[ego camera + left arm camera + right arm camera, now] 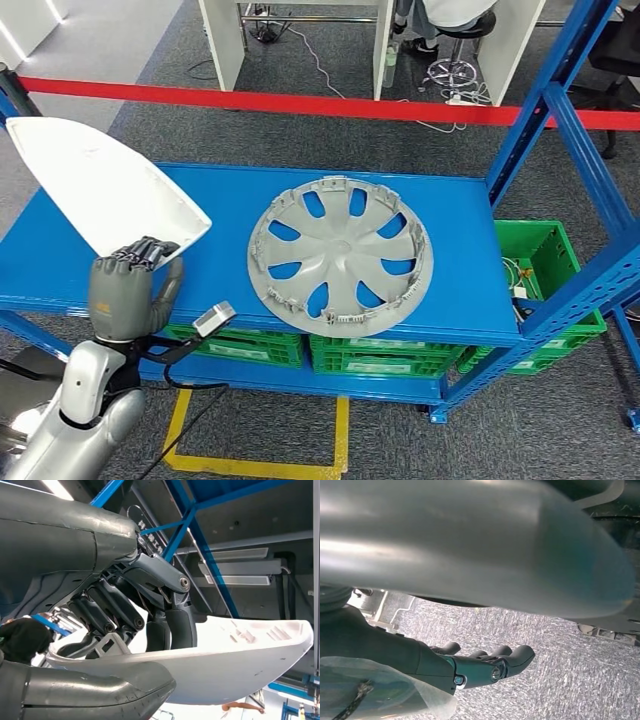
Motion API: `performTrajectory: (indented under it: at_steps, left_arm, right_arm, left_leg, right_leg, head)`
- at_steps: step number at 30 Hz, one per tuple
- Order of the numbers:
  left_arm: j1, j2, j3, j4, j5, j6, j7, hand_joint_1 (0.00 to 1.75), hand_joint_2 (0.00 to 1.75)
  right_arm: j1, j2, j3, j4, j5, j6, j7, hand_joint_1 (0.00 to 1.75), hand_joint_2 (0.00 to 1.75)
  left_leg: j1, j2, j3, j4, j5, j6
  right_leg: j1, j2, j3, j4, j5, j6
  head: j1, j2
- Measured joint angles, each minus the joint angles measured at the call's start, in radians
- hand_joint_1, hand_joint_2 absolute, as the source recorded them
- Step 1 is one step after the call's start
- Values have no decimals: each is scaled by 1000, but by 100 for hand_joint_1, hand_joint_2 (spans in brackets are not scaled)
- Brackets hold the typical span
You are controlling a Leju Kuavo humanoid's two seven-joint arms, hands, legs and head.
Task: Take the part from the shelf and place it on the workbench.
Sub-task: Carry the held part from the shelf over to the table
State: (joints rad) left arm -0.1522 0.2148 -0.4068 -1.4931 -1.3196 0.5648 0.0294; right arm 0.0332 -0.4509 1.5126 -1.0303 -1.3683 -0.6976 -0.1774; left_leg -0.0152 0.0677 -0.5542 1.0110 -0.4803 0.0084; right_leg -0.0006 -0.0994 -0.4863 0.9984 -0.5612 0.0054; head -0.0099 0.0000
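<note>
1. Nearest me, at about 7 o'clock in the head view, the left hand is clasped on the wide end of the white part. The left wrist view shows the dark fingers on one face and the thick thumb under the rim.
2. The white part sits raised and tilted at about 9 o'clock, over the left end of the blue shelf. I judge it lifted clear, so the carry to the workbench comes next.
3. Most of the panel overhangs the grip, so I would keep the wrist steady and turn slowly, or it may lever out.
4. The right hand hangs low over grey carpet, fingers loosely curled and holding nothing.
5. Further in, at centre, the grey wheel cover lies flat. Swing the part away from it.
6. Farthest, towards 2 o'clock, the blue upright needs a wide berth.
</note>
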Motion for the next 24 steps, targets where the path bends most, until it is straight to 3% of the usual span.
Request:
performTrajectory:
  at_steps: [24]
  left_arm:
    - [2,18,-11,0,-2,6,-9,175,175]
  right_arm:
    - [1,0,0,-2,0,0,0,0,0]
  left_leg:
    - [0,0,0,0,0,0]
  right_leg:
    - [0,0,0,0,0,0]
  head:
    - [0,0]
